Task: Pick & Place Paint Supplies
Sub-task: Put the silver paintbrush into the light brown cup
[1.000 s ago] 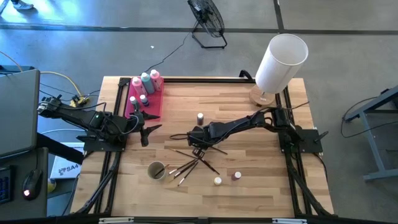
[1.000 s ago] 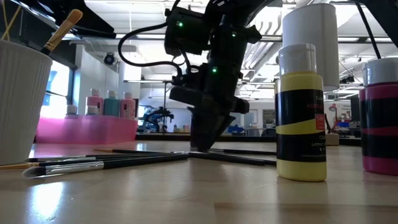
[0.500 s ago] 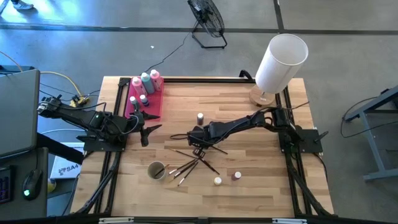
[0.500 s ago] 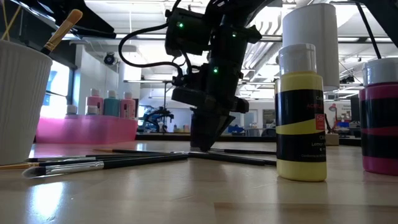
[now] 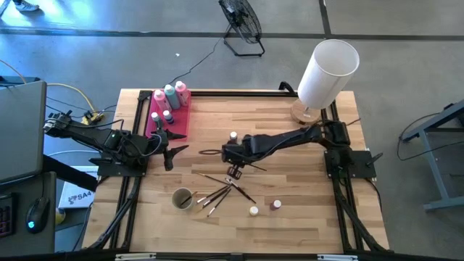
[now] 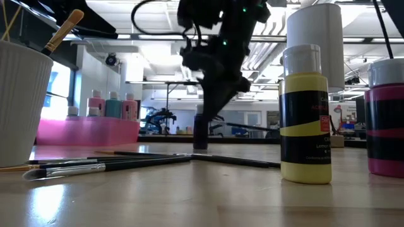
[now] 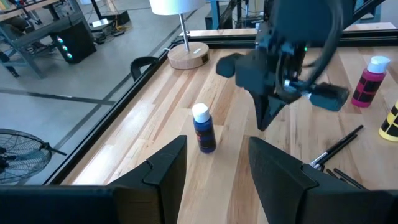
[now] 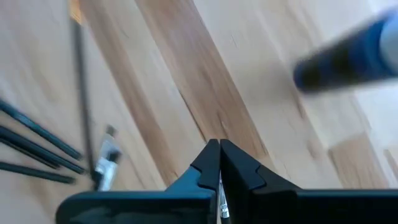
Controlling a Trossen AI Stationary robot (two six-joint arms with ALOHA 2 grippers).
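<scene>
My right gripper (image 5: 233, 165) hangs above the middle of the table, shut on a thin dark brush (image 6: 252, 127). Several more brushes (image 5: 221, 190) lie loose on the wood below it, next to a white cup (image 5: 182, 197). A blue bottle with a white cap (image 5: 233, 136) stands just beyond the gripper. Pink and teal squeeze bottles (image 5: 171, 94) stand in the pink tray (image 5: 179, 123). A yellow pot (image 6: 306, 120) and a magenta pot (image 6: 385, 120) stand near the front edge. My left gripper (image 7: 217, 168) waits open at the table's left edge, with nothing between its fingers. My right gripper pinches the brush between its two fingertips (image 8: 211, 155), coming from above and slanting down. The fingers lie across the brush. Its handle (image 6: 265, 128) sticks out sideways, nearly level and clear of the table. Which part of the brush is pinched is hidden by the fingers.
A big white lampshade on a wooden foot (image 5: 326, 72) stands at the far right corner. The cup holds a brush (image 6: 63, 28). Bare wood lies between the tray and the blue bottle.
My right gripper has risen from the pile of brushes and gone a little toward the far edge. The one brush has come up with it, lifted clear of the table; the others stay where they lay.
</scene>
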